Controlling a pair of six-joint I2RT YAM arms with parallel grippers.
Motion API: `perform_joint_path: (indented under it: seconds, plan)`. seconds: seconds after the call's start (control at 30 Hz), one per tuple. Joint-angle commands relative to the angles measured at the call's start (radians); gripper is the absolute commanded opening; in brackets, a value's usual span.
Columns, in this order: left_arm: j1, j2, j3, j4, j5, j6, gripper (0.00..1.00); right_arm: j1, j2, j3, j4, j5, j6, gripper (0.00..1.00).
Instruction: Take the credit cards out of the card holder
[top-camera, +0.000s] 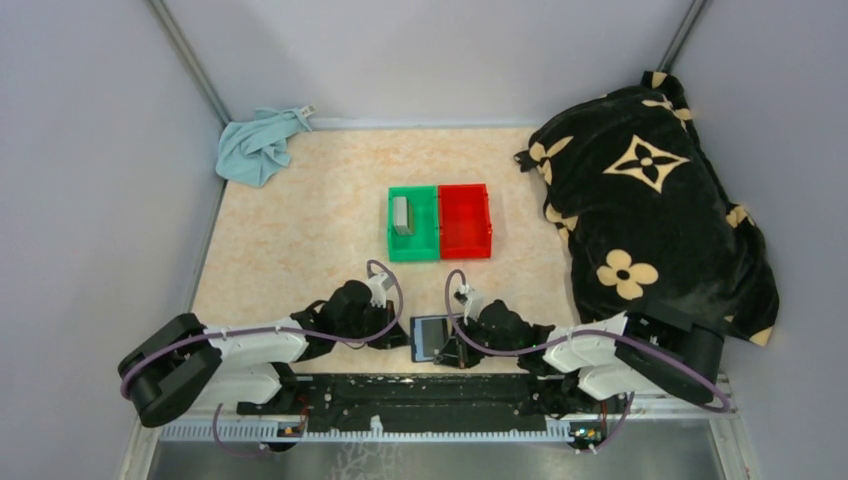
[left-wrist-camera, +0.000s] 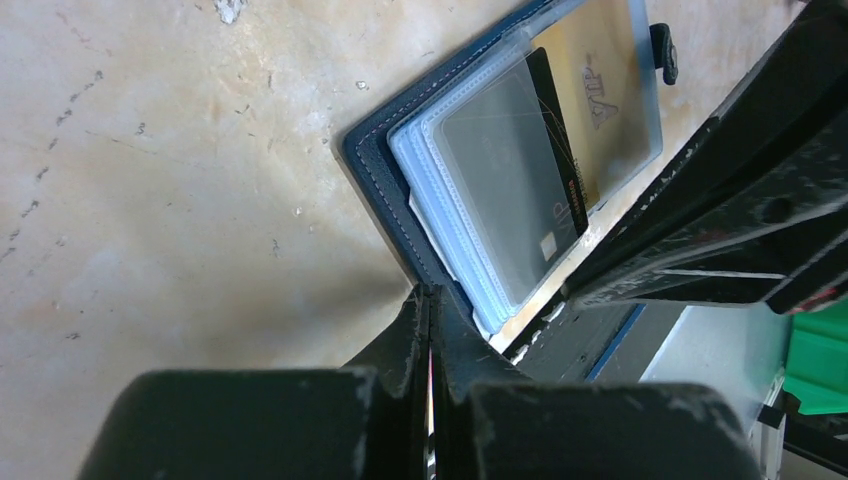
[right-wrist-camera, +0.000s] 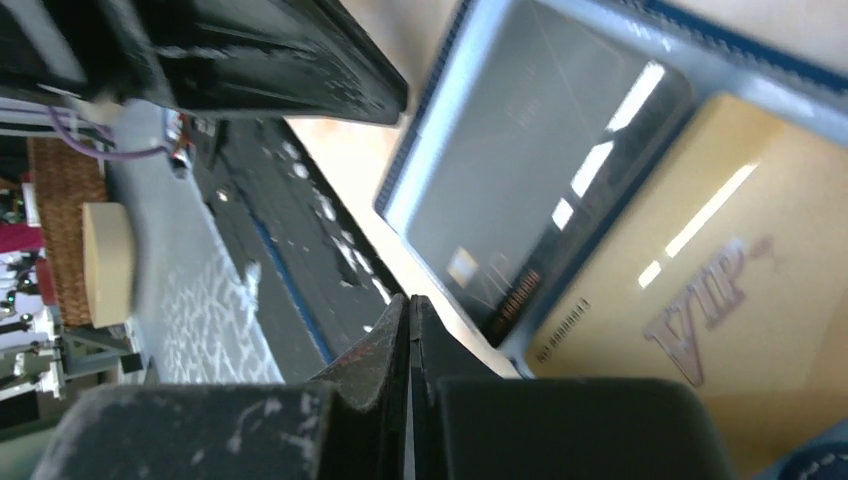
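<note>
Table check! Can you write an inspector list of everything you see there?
Surface: beige speckled table.
Job's things: card holder open at the near edge; gold card and dark card in its clear sleeves; what looks like a grey card in the green bin.
Clutter: red bin, blue cloth, black flowered blanket.
Pincers: left pincer and right pincer both shut, tips at the card holder.
Cables: purple cables loop over both arms.
Surroundings: grey walls.

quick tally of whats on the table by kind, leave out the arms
bins: 2, green bin and red bin
card holder: 1
cards showing in it: 2, gold card and dark grey card
grey flat piece in the green bin: 1
fabrics: 2, light blue cloth and black flowered blanket
total: 8
</note>
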Motion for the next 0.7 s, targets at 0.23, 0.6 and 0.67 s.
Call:
perform_joint_path:
  seconds: [0.23,0.6,0.67]
  plan:
    - [-0.004,-0.03,-0.007,0.024,-0.021,-0.009,0.01,0.014,0.067,0.014,0.032,0.089,0.015,0.0]
    - [-0.003,-0.026,-0.002,0.023,-0.023,-0.012,0.02,-0.086,0.002,0.044,-0.063,0.083,-0.041,0.0]
    - [-0.003,-0.026,-0.002,0.025,-0.019,-0.015,0.02,-0.093,-0.015,0.053,-0.071,0.072,-0.051,0.0]
